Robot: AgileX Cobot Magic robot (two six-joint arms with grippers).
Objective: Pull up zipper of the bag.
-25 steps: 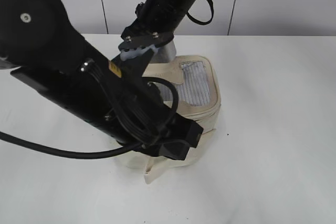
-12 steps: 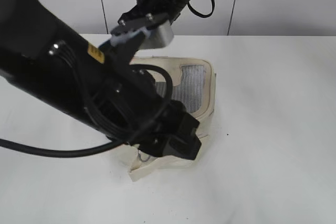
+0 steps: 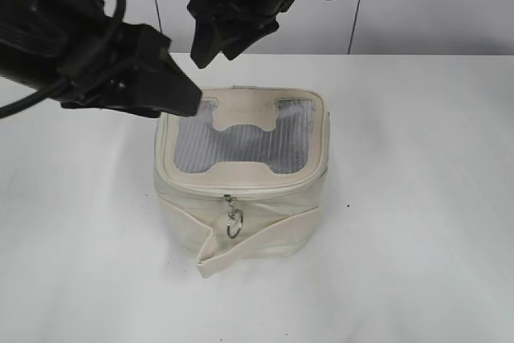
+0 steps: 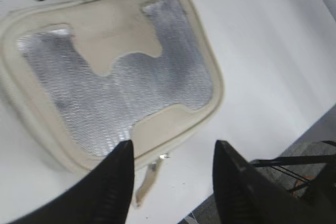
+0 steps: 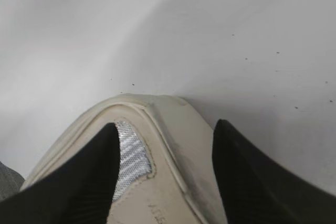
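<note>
Currently the bag (image 3: 241, 178) sits mid-table on the white table (image 3: 418, 198), upright, grey mesh top panel with cream H patch facing up. Zipper (image 3: 241, 192) track runs round the lid edge; one silver slider with ring pull (image 3: 234, 225) hangs at the front face, just above the cream strap (image 3: 257, 234) whose loose end juts out at the lower front. Left tool (image 4: 170, 153) hovers above the bag's front edge, fingers apart, gripping nothing. Right tool (image 5: 165, 135) hovers over the bag's rear corner, fingers also spread, empty. Neither touches the bag. In the exterior view both black arms sit above and behind the bag; the left arm covers its rear-left corner, ring pull unobstructed. White wall panels behind the table.
</note>
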